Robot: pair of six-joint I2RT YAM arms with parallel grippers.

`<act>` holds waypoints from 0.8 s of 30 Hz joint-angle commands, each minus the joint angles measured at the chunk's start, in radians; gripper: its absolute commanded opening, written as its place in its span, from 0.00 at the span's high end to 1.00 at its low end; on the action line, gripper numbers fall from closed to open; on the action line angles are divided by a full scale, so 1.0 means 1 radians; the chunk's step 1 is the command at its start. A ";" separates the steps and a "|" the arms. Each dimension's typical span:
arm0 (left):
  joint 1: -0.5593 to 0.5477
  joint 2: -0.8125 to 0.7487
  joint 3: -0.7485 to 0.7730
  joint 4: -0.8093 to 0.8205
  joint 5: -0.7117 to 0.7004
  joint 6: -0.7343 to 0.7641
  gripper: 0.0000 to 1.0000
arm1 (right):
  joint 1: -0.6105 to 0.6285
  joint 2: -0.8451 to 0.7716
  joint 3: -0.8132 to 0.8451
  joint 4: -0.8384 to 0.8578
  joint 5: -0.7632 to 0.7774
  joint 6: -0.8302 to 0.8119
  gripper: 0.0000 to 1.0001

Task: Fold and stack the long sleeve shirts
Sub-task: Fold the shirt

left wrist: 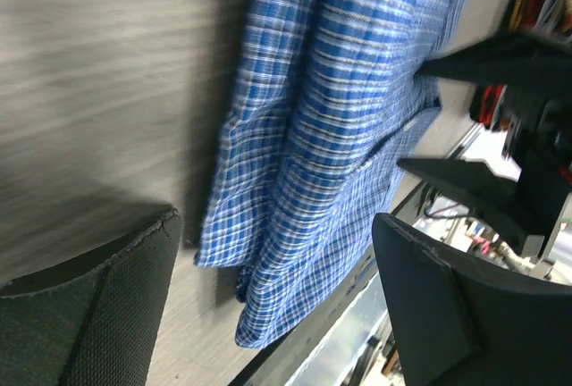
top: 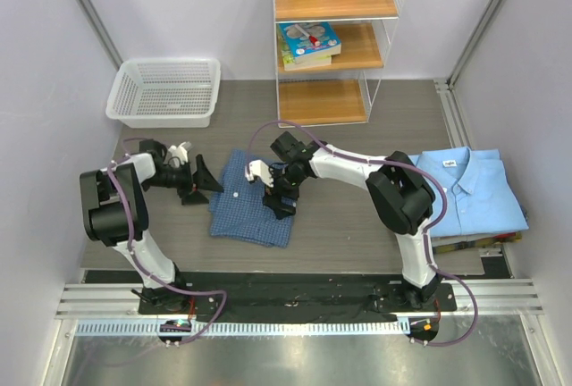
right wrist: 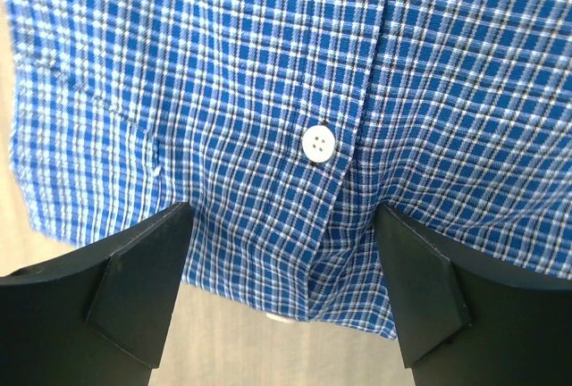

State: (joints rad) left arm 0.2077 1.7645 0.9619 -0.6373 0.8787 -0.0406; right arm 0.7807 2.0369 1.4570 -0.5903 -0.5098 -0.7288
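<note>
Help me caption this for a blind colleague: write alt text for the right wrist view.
A dark blue checked shirt with a white button on its front placket fills most of the frame, lying on a pale table. The right gripper is open over the shirt's near edge, its two black fingers spread apart at the bottom corners.

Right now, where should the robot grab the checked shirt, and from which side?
Probably the left edge of the checked shirt, coming in low from the left, where the open left gripper faces it. The shirt lies flat, so only an edge, where folded layers stack up, gives something to pinch.
</note>
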 commanded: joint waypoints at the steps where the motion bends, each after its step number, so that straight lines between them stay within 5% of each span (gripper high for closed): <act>1: 0.044 0.024 0.049 0.044 0.026 0.005 0.13 | -0.003 -0.070 0.022 -0.091 -0.071 0.095 0.11; 8: 0.010 0.214 0.204 -0.155 0.167 0.243 0.20 | -0.038 -0.025 0.046 -0.095 -0.068 0.164 0.11; 17: -0.071 0.286 0.161 -0.090 0.217 0.168 0.30 | -0.070 0.095 0.143 -0.089 -0.042 0.246 0.12; 24: -0.076 0.274 0.140 -0.022 0.240 0.105 0.52 | -0.077 0.101 0.158 -0.091 -0.041 0.261 0.12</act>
State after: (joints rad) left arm 0.1322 2.0396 1.1126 -0.7208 1.1149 0.0921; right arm 0.7109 2.1147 1.5898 -0.6823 -0.5705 -0.4881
